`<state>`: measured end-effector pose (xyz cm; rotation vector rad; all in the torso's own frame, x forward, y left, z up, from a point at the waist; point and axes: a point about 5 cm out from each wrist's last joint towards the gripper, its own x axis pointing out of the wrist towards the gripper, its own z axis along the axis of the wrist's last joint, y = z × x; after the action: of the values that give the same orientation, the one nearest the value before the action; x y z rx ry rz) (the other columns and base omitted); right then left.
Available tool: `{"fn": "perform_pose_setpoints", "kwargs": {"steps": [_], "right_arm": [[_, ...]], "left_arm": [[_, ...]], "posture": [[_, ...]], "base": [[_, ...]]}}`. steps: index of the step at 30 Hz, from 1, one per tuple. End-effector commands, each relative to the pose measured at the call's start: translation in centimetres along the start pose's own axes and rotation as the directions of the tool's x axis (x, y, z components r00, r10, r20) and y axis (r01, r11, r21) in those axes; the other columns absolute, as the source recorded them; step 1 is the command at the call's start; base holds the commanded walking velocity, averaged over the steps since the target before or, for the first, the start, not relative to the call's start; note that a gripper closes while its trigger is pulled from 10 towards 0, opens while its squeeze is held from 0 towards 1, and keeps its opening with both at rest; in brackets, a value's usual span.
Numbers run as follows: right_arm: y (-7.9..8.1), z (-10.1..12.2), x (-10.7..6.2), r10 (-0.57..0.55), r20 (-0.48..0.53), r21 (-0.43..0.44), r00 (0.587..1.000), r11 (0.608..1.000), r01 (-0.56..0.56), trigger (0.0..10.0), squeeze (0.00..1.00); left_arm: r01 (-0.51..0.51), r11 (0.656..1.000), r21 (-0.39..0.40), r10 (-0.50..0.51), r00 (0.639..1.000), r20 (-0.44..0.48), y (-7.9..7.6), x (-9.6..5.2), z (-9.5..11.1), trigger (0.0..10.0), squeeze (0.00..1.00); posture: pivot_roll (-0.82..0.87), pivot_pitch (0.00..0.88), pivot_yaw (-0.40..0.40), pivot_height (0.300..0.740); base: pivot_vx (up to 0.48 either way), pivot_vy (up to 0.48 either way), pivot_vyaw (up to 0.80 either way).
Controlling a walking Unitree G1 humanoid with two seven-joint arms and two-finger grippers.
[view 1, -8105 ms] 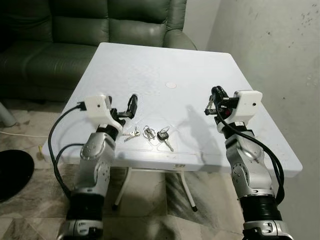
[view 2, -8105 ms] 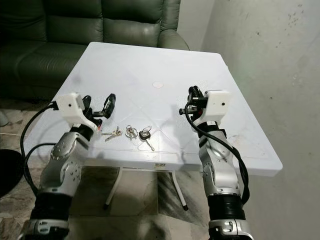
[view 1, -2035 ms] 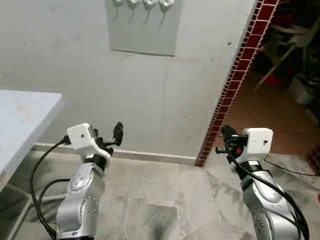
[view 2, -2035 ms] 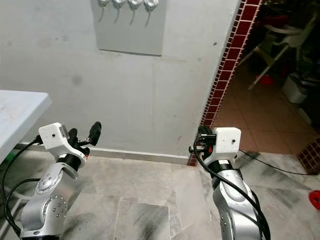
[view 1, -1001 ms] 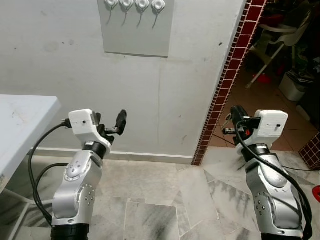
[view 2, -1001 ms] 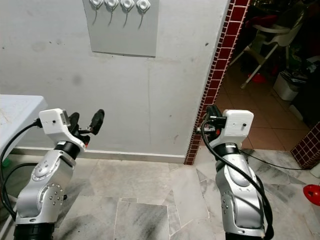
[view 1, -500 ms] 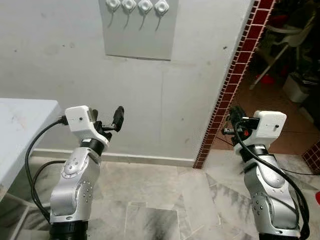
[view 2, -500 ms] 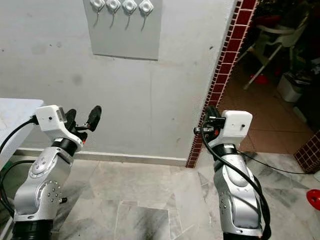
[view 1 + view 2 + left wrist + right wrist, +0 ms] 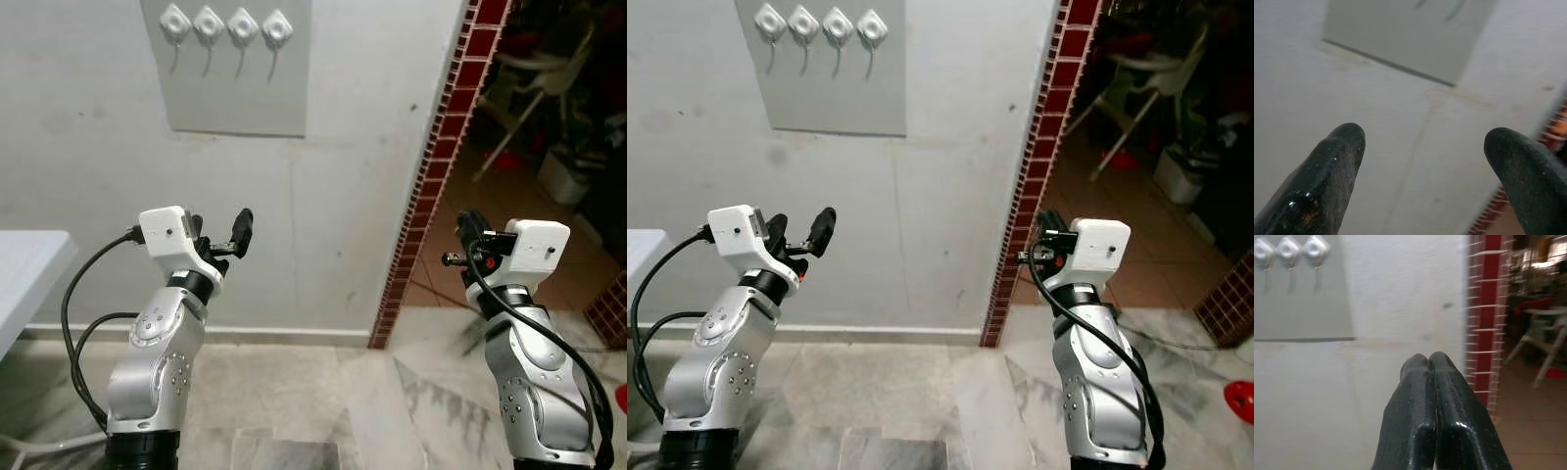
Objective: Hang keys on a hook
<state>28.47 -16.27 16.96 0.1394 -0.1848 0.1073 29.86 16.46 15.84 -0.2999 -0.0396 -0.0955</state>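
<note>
A grey hook board (image 9: 225, 88) is fixed high on the white wall, ahead and slightly left. Several silver hooks (image 9: 242, 27) run along its top, each with nothing hanging from it. My left gripper (image 9: 223, 235) is raised at chest height below the board and short of the wall. It is open, and the left wrist view shows bare wall between its fingertips (image 9: 1347, 142). My right gripper (image 9: 468, 233) is held up at the same height in front of the brick pillar. It is shut, its fingers (image 9: 1429, 367) pressed together with nothing visible between them.
A red-brick pillar (image 9: 446, 147) edges the wall on the right. Beyond it a doorway opens onto a tiled room with a white chair (image 9: 519, 108). A white table corner (image 9: 24, 274) juts in at the left. The floor is marble, with a red object (image 9: 1239, 399) at far right.
The camera has turned away from the table with the keys to face the wall. In the last second the board has slid left and lower in view. Both arms hold their pose.
</note>
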Motion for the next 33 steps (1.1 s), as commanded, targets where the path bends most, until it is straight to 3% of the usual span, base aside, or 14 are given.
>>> {"fn": "perform_pose_setpoints", "kwargs": {"steps": [1,8,24,33], "right_arm": [[-0.4,0.49,-0.01,-0.002,0.017,-0.011,1.0,1.0,0.003,10.0,0.0],[-0.37,0.47,-0.02,0.005,0.015,-0.011,1.0,1.0,-0.004,10.0,0.0],[-0.16,0.43,-0.12,0.022,0.011,-0.01,1.0,1.0,-0.022,10.0,0.0],[0.0,0.4,-0.23,0.024,0.011,-0.007,1.0,1.0,-0.024,10.0,0.0]], "left_arm": [[0.016,1.0,-0.007,-0.016,1.0,0.003,-0.56,0.2,0.14,10.0,0.0],[0.014,1.0,-0.016,-0.014,1.0,0.001,-0.64,0.19,0.03,10.0,0.0],[0.015,0.999,-0.029,-0.016,1.0,-0.008,-0.81,0.12,-0.29,10.0,0.0],[0.025,0.999,0.024,-0.025,1.0,-0.011,-0.95,0.17,-0.19,10.0,0.0]], "posture": [[0.02,0.0,-0.041,0.715],[0.02,0.0,-0.041,0.715],[0.02,0.0,-0.044,0.715],[0.02,0.0,-0.041,0.715]], "base": [[0.334,0.0,0.0],[0.32,0.152,0.0],[0.275,0.354,0.0],[0.368,0.127,0.0]]}}
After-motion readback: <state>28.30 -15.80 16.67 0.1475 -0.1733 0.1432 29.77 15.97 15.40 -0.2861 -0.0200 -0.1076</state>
